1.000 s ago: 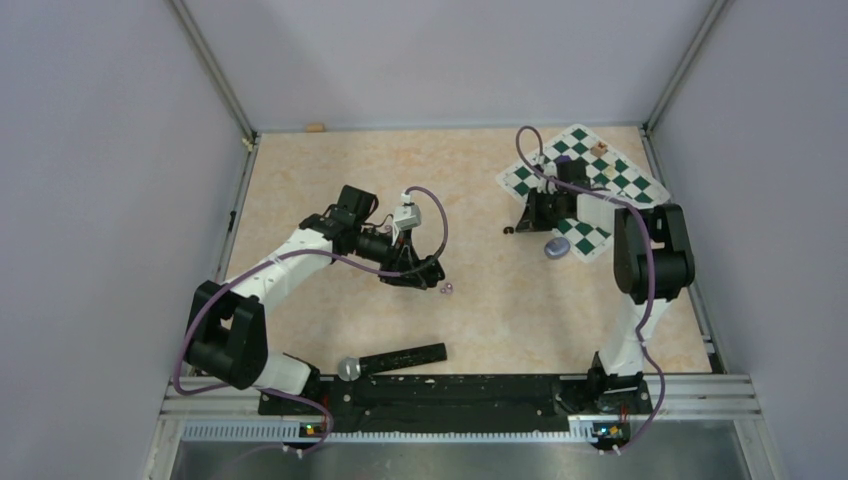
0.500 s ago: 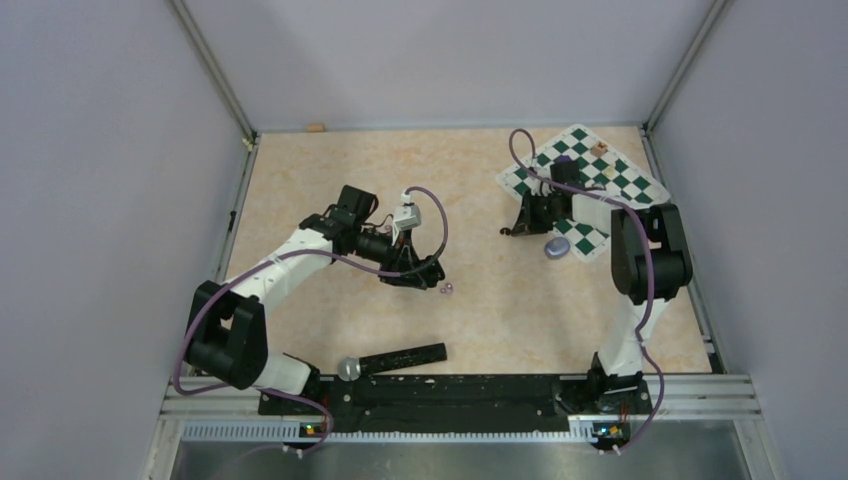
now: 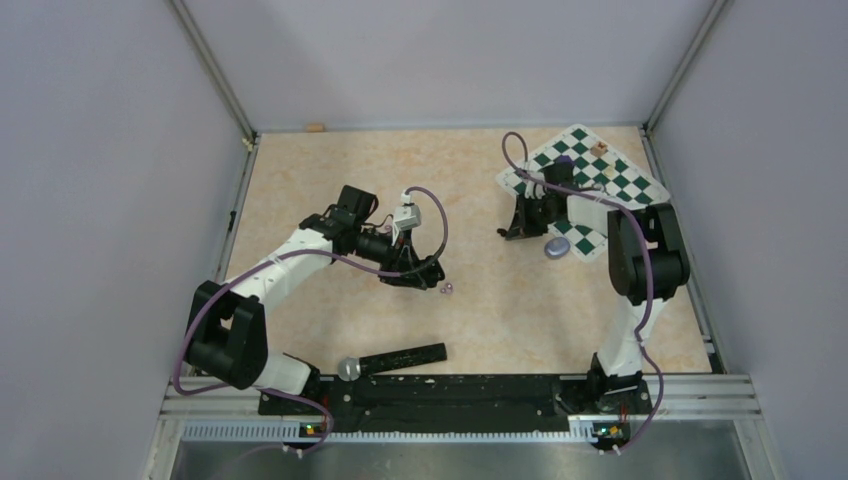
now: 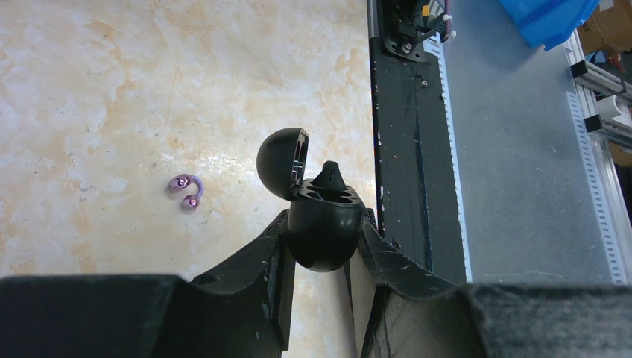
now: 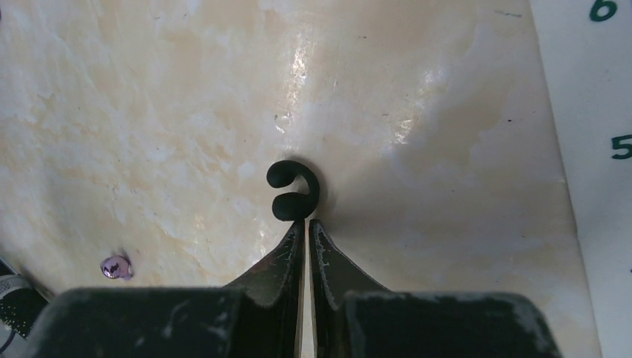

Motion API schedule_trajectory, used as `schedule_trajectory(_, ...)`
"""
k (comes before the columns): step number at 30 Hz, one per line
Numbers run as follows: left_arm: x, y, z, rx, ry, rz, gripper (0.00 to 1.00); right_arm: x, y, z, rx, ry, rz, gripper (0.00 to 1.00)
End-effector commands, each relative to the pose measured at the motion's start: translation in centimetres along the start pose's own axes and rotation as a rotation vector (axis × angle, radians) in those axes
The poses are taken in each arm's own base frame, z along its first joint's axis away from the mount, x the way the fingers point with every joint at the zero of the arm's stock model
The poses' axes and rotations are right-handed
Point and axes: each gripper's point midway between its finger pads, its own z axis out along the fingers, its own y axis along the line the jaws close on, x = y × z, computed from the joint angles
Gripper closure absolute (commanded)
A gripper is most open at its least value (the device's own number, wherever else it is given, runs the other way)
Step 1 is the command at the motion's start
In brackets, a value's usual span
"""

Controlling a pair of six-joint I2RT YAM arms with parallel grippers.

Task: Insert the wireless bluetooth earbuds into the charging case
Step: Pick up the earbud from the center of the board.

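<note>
The black charging case (image 4: 322, 237), with its lid hinged open, is clamped upright in the left gripper (image 4: 322, 221). One lilac C-shaped earbud (image 4: 185, 192) lies on the table (image 4: 112, 89) near it. One black C-shaped earbud (image 5: 293, 190) lies flat on the same surface.

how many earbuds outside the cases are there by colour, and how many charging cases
black c-shaped earbud: 1
lilac two-bead earbud: 1
black oval charging case, lid open: 1
lilac-grey oval charging case: 1
total: 4
</note>
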Motion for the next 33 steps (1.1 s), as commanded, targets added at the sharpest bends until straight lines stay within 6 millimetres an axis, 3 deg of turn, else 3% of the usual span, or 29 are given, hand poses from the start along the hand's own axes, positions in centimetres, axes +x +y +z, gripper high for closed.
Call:
schedule_trajectory(1, -1.8, -0.5, -0.3, 0.015, -0.032, 0.069, 1.0, -1.4, 1.1, -0.4, -0.026, 0.0, -0.032, 0.96)
schedule_trajectory(9, -1.8, -0.6, -0.3, 0.019, -0.033, 0.069, 1.0, -2.1, 2.3, -2.7, -0.083, 0.044, -0.074, 0.96)
schedule_trajectory(20, -2.1, -0.5, -0.3, 0.018, -0.029, 0.063, 1.0, -5.2, 1.0, -2.1, -0.049, 0.036, -0.205, 0.9)
schedule_trajectory(29, -2.1, -1.0, -0.6, 0.016, -0.035, 0.084, 1.0, -2.2, -0.5, -0.1, -0.055, 0.117, -0.171, 0.9)
schedule_trajectory(33, -2.3, -1.1, -0.6, 0.016, -0.038, 0.091, 1.0, -1.9, -1.0, 0.2, -0.054, 0.124, -0.159, 0.9)
